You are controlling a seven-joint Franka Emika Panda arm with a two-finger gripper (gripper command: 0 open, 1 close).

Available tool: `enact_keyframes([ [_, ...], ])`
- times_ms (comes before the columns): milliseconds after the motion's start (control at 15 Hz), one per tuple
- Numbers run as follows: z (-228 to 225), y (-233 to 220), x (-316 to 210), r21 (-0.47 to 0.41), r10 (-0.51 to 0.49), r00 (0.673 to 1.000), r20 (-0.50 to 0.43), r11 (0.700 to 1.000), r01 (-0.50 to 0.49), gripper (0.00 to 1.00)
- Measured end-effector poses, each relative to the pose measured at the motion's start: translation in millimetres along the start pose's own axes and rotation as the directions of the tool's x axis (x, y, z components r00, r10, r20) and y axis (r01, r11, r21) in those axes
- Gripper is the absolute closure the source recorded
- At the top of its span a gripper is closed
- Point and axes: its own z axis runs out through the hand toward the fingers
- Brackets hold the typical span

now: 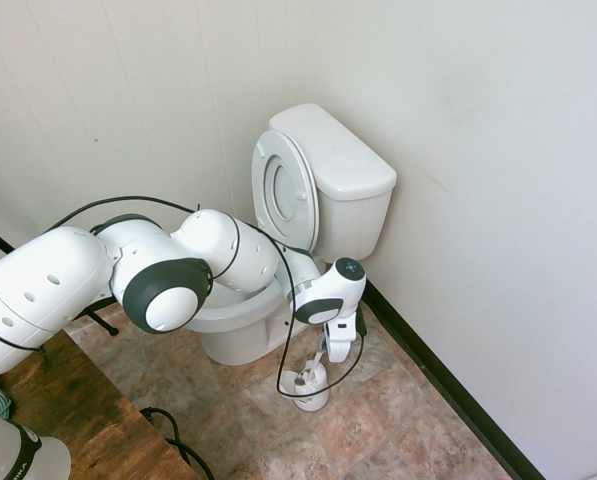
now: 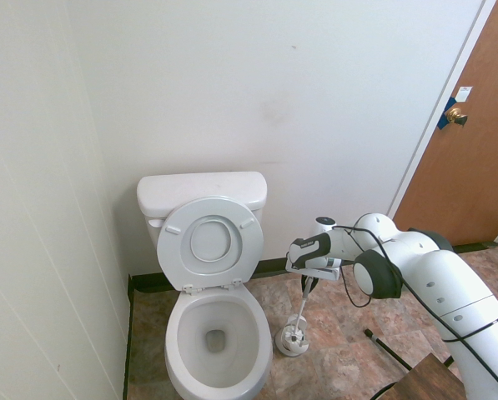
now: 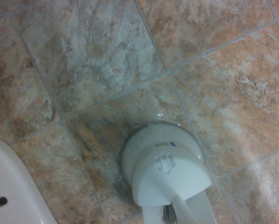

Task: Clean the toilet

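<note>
The white toilet [image 2: 211,333] stands in the corner with seat and lid [image 2: 211,243] raised against the tank [image 1: 333,150], and the bowl is open. On the floor beside it a small white brush holder [image 2: 292,340] [image 1: 310,388] [image 3: 165,163] holds a toilet brush. The brush's thin handle [image 2: 302,307] rises at a slant out of the holder. My gripper [image 2: 309,281] [image 1: 335,347] points down over the holder and is shut on the top of that handle. In the first exterior view the arm covers most of the bowl.
Brown stone tiles [image 3: 83,60] cover the floor. A wall with dark baseboard [image 1: 448,390] runs close behind the holder. A brown door [image 2: 470,142] lies to the right, and a wooden tabletop corner [image 1: 88,410] sits near the arm's base.
</note>
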Motion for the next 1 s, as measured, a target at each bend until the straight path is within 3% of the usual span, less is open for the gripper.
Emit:
enact_keyframes([
  [600,0.7,79.2,-31.5,0.109,-0.059,0.997,-0.052,0.992,0.064,1.00],
  [1000,-63.2,131.6,-42.4,0.160,-0.126,0.989,-0.078,0.978,0.137,1.00],
])
